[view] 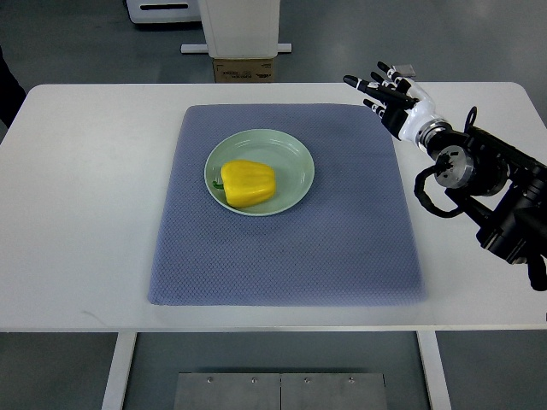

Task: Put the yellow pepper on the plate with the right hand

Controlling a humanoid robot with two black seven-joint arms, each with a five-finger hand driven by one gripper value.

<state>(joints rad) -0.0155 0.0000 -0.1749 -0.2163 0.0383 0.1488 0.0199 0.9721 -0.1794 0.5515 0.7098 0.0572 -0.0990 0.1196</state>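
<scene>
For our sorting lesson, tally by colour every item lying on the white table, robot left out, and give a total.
Yellow: 1, the yellow pepper
Pale green: 1, the plate under it
Blue-grey: 1, the mat under the plate
Total: 3

White table point(77, 213) on grey floor point(85, 43), cardboard box point(244, 70) beyond.

Bare mat point(342, 239) lies between right hand point(389, 94) and plate point(299, 162), seemingly unobstructed.
</scene>
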